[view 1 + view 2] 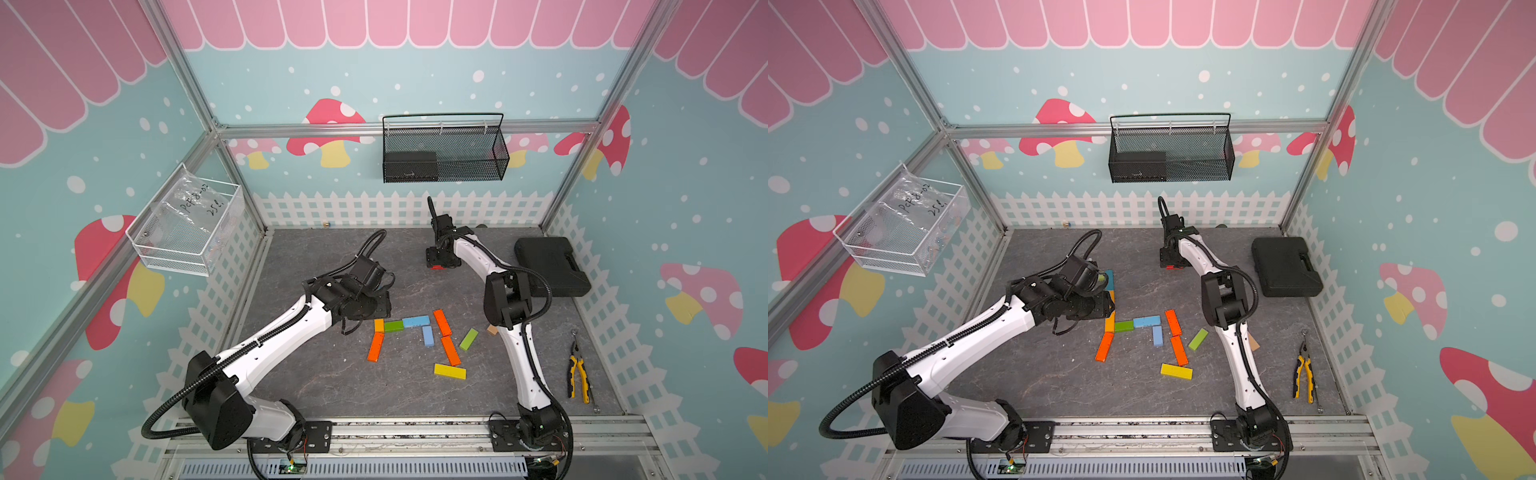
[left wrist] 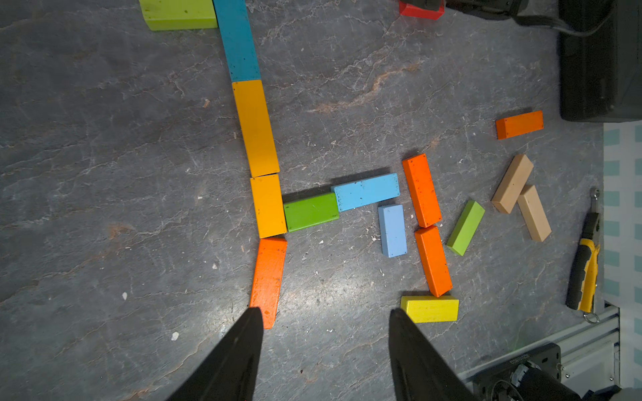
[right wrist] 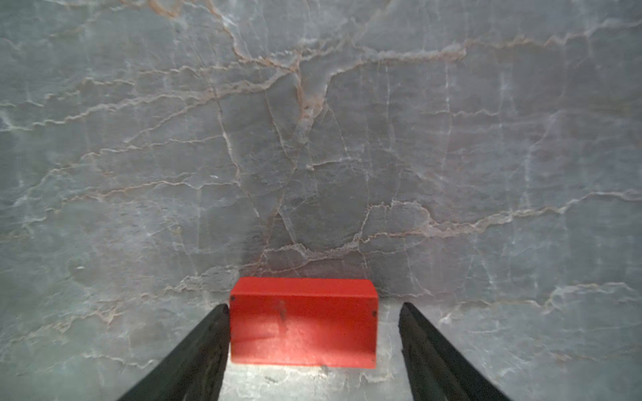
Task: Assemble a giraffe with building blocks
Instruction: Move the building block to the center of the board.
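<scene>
Left end effector (image 2: pixel 324 310) and right end effector (image 3: pixel 314 305) both show parted jaws.

A bright red block (image 3: pixel 303 323) sits between the black fingers (image 3: pixel 194 354) of the right gripper (image 3: pixel 313 305), on a grey tabletop (image 3: pixel 312 139) veined white and rust. Ahead of the black left gripper (image 2: pixel 324 310) lie an orange block (image 2: pixel 268 274), two amber blocks (image 2: pixel 256 128), a teal block (image 2: pixel 238 41), then a green block (image 2: pixel 311 211) and tan blocks (image 2: pixel 512 184).

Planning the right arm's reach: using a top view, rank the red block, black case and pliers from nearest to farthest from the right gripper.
1. red block, between the right gripper jaws.
2. black case, to its right.
3. pliers, right edge, nearer the arm's base.
</scene>
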